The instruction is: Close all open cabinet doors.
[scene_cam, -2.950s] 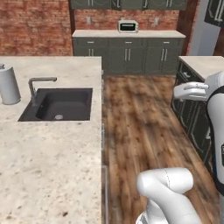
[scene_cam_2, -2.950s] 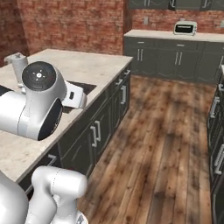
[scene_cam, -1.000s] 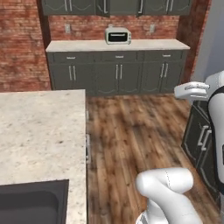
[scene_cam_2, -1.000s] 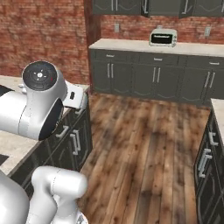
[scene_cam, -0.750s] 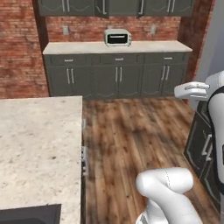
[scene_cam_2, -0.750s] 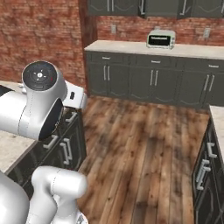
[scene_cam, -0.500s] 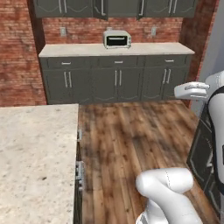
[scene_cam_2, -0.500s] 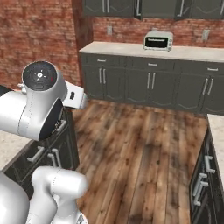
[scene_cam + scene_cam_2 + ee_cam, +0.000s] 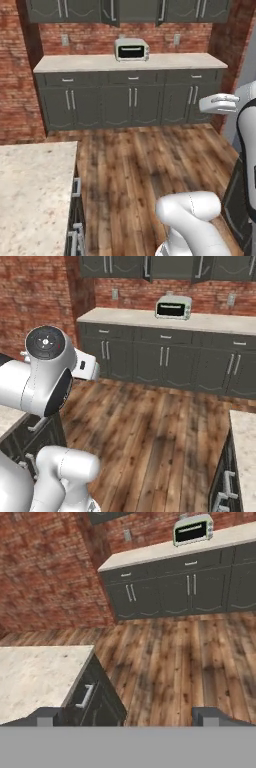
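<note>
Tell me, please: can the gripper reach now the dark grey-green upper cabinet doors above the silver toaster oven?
Probably not. The upper cabinet doors hang on the far brick wall, across the wooden floor from the gripper, which points lower.

Ahead of me the lower cabinet doors (image 9: 102, 106) run in a row under the far desk (image 9: 90, 63), dark grey-green panels with arched moulding and vertical silver bar handles, all flush and shut. Above, the upper cabinet doors (image 9: 75, 10) line the brick wall; two upper doors (image 9: 110, 12) near the middle stand swung outward, their edges jutting forward.
</note>
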